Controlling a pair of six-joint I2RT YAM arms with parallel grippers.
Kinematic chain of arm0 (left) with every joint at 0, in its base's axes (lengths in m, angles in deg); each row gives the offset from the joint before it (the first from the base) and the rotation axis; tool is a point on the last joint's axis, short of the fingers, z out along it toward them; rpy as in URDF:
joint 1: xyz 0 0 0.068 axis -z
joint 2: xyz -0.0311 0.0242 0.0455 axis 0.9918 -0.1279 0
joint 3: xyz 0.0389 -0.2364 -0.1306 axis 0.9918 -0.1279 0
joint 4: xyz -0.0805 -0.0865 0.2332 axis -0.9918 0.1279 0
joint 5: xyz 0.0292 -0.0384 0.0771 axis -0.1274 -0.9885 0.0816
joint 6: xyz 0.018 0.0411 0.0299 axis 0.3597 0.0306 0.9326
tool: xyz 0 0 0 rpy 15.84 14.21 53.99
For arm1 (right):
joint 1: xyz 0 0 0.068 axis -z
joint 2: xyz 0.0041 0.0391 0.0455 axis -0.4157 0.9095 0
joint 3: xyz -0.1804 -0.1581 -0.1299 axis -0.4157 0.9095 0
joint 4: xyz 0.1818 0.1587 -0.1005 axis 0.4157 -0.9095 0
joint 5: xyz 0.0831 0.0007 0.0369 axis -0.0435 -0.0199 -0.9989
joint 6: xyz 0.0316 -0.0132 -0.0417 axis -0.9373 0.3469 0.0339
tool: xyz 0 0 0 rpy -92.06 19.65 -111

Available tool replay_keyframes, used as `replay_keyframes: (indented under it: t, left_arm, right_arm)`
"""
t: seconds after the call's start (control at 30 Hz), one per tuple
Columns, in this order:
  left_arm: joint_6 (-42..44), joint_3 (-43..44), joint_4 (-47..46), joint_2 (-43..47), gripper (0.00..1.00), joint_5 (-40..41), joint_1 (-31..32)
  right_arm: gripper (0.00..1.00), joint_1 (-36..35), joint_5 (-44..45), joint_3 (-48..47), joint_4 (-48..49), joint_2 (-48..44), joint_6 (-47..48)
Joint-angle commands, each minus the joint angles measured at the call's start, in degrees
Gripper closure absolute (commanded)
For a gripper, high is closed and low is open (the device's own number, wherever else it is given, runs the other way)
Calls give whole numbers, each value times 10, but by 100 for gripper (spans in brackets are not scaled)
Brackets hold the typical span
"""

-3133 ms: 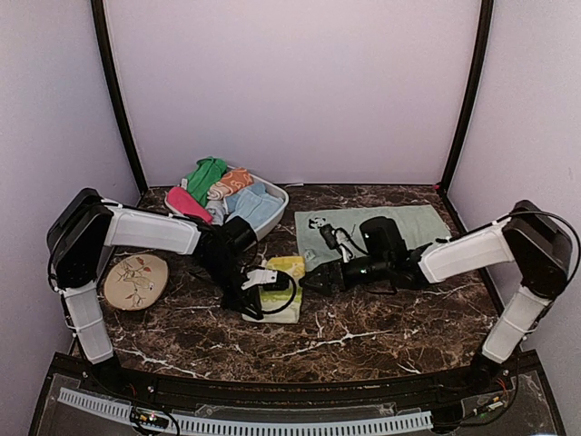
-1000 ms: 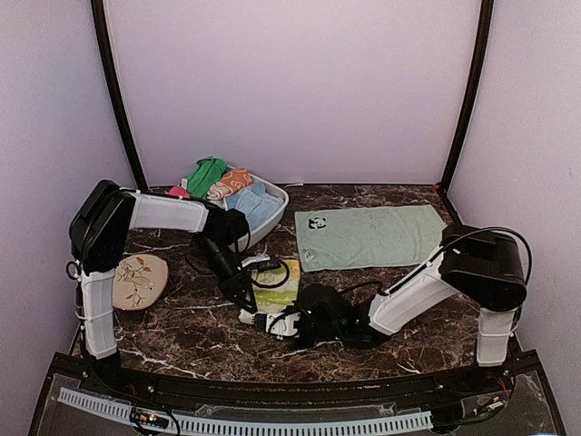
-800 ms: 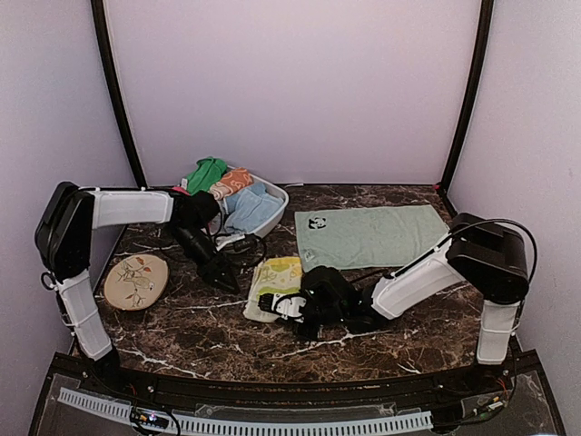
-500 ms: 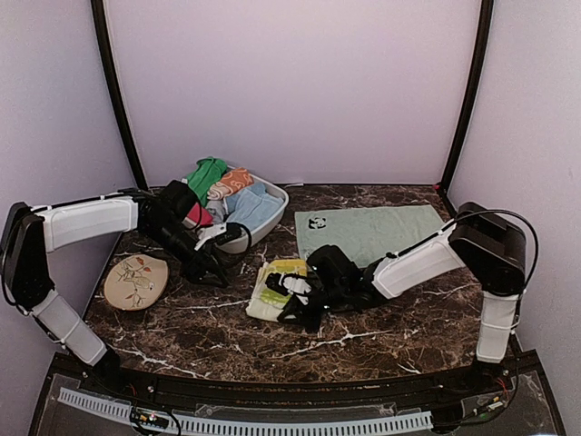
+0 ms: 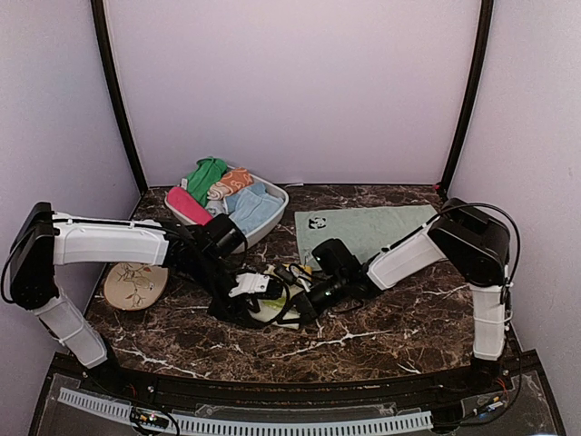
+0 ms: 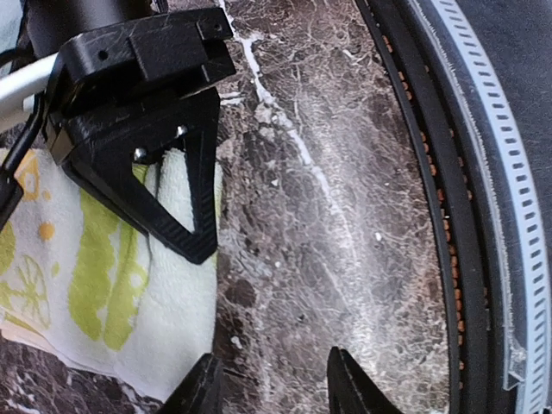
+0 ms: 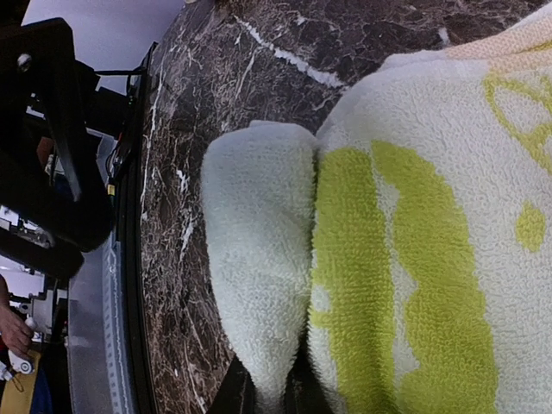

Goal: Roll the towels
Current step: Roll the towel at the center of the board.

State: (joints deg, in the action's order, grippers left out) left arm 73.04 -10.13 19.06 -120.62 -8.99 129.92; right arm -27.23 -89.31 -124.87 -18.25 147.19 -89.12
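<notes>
Now my right claw (image 5: 298, 302) clamps the yellow towel (image 6: 95, 285); my left claw (image 6: 272, 392), jaws apart, sits just beside it

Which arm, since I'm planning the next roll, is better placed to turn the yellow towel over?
Right. The right gripper pinches the yellow towel's folded edge; the left gripper hangs open over the table beside it, holding nothing.

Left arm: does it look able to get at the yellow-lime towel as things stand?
Likely yes. The left gripper is open right beside the yellow-lime towel, with nothing between them. The right gripper, pinching that towel, crowds the spot.
</notes>
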Motion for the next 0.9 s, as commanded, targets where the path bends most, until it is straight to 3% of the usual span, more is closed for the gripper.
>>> replay_keyframes:
  t: [0.0, 0.37, 0.6, 0.87]
  left_arm:
    - [54, 11, -64, -24, 56, 90, 31]
    - [77, 10, -128, -104, 58, 177, 34]
    - [79, 8, -143, -110, 65, 200, 34]
    - [72, 25, -92, -73, 53, 176, 34]
  right_arm:
    - [100, 4, -18, -18, -34, 24, -39]
    - [100, 10, -32, -18, -31, 30, -47]
    - [100, 11, -40, -12, -30, 27, -40]
    - [100, 18, -44, -6, -31, 25, -38]
